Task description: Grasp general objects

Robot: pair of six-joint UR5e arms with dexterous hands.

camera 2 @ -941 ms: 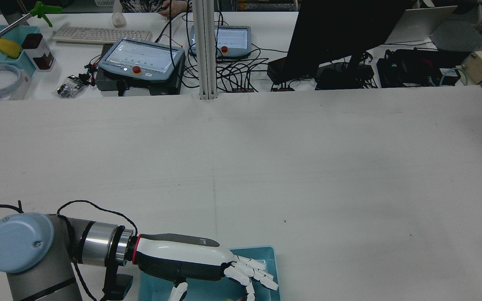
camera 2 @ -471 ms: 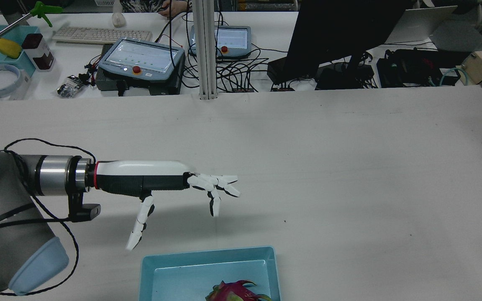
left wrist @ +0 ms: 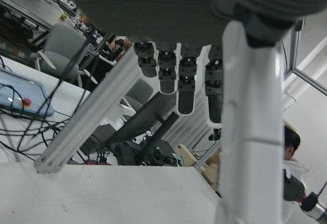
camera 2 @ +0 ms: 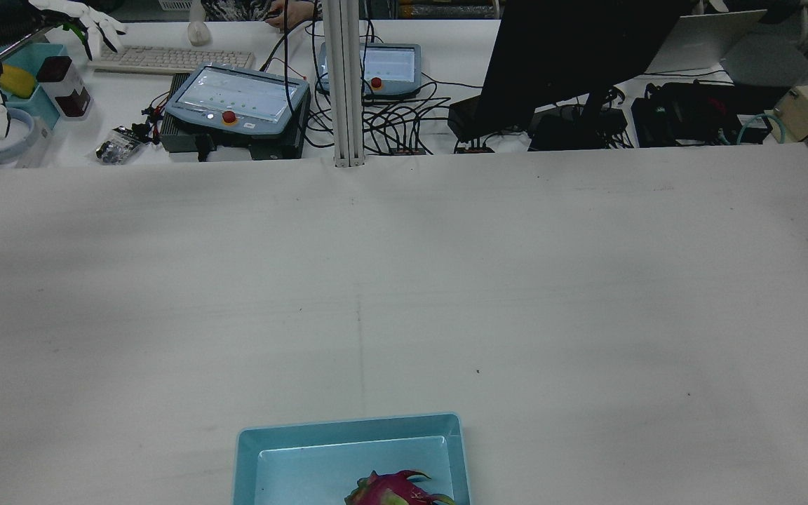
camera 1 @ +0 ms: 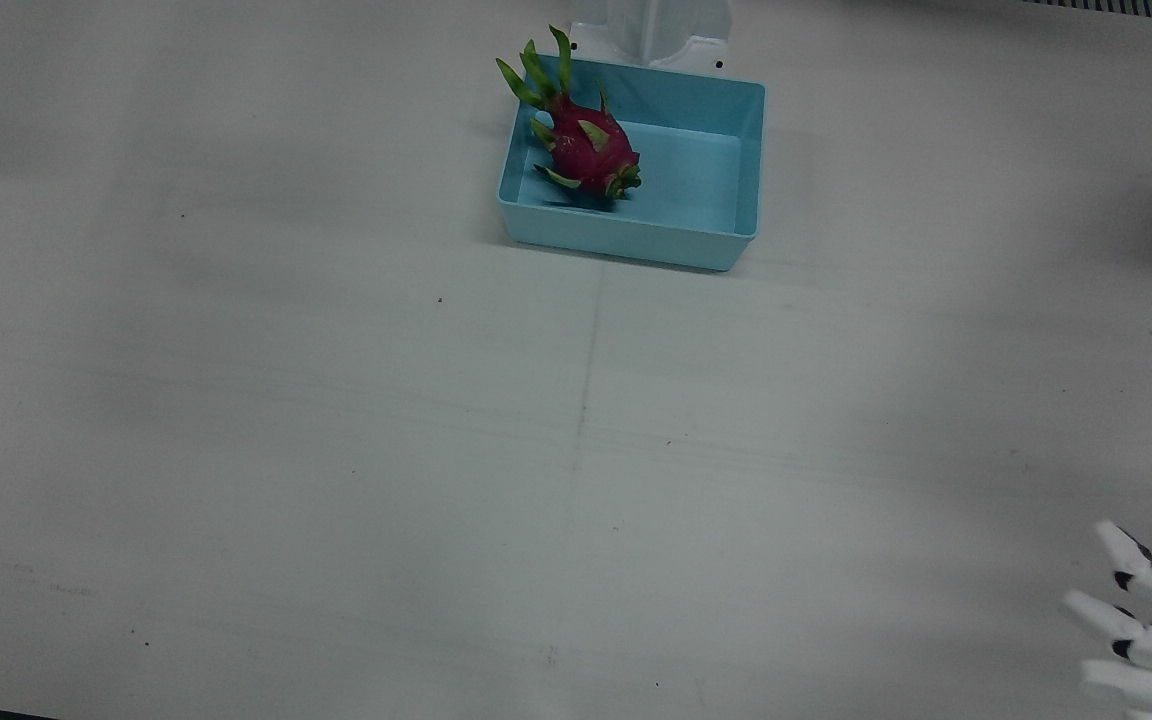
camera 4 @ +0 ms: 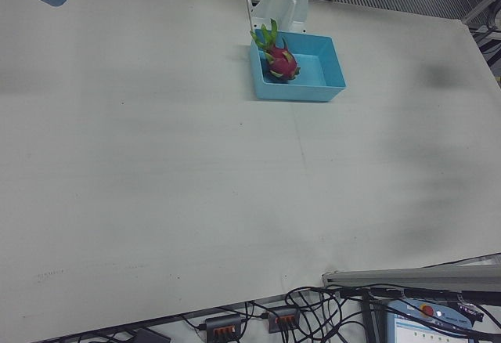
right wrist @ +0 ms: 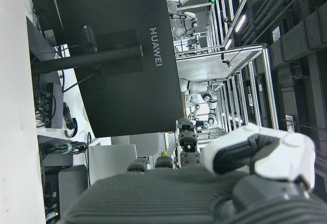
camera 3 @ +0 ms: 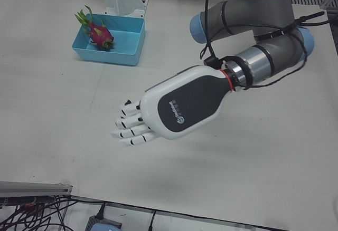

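Magenta, green-scaled dragon fruit (camera 1: 588, 148) lies in the light-blue plastic tray (camera 1: 726, 252) at twelve o'clock, apparently delivered; left hand (camera 3: 158, 114), fingers spread and empty, hovers well apart; right hand's (right wrist: 214, 183) fingers unclear.

In the rear view the dragon fruit (camera 2: 397, 490) and its blue tray (camera 2: 348, 428) are cut by the bottom edge. Far from the tray, the left hand (camera 1: 1151, 610) shows in the front view only as fingertips at the right edge. The right hand (right wrist: 214, 183) appears only in the two hand cameras.
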